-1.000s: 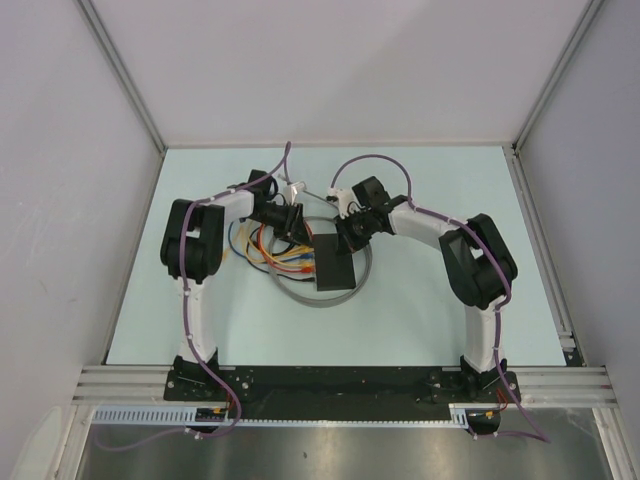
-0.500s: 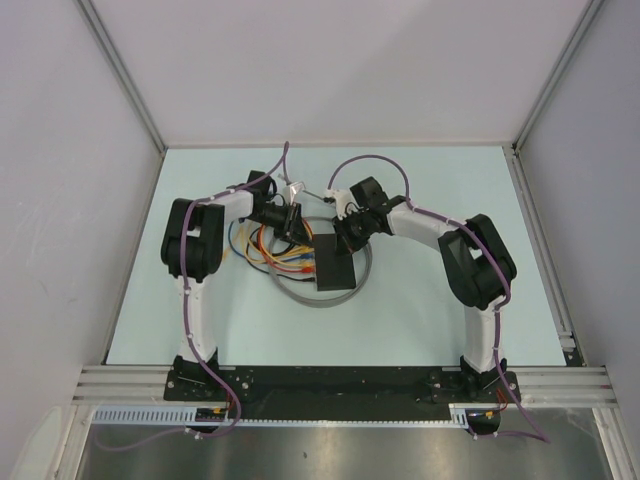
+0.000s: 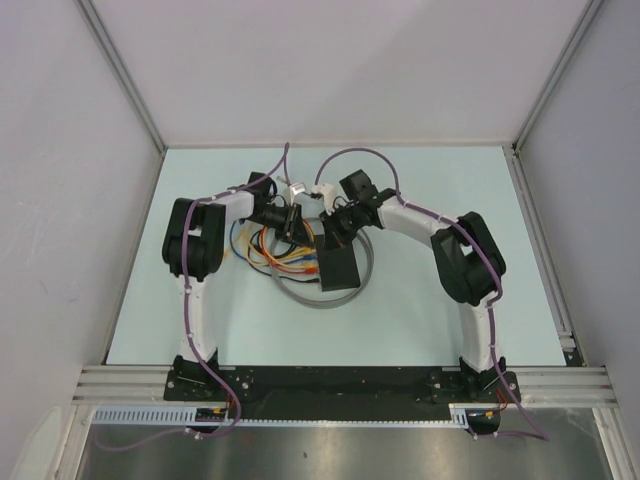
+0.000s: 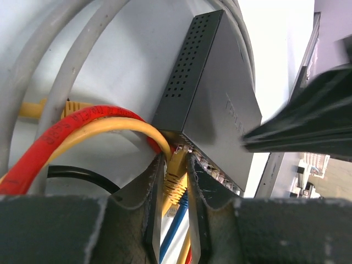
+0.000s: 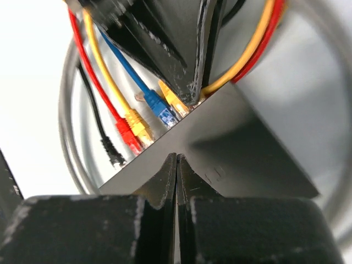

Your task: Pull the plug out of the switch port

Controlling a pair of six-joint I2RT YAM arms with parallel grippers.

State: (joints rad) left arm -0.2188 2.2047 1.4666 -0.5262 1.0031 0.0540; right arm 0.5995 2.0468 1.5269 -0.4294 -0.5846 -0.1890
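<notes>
The switch is a flat black box in the middle of the table, with several coloured cables plugged into its left side. In the left wrist view my left gripper is shut on a yellow plug that sits in a port of the switch. In the top view the left gripper is at the switch's far left corner. My right gripper is shut and empty, its tips held above the switch's top. It shows in the top view too.
Blue, yellow, red and black plugs sit along the port side. A grey cable loop curls around the switch. Loose coloured cables lie to its left. White walls enclose the table.
My right gripper has moved left over the far end of the switch, close to the left gripper. The left gripper has stayed at the ports.
</notes>
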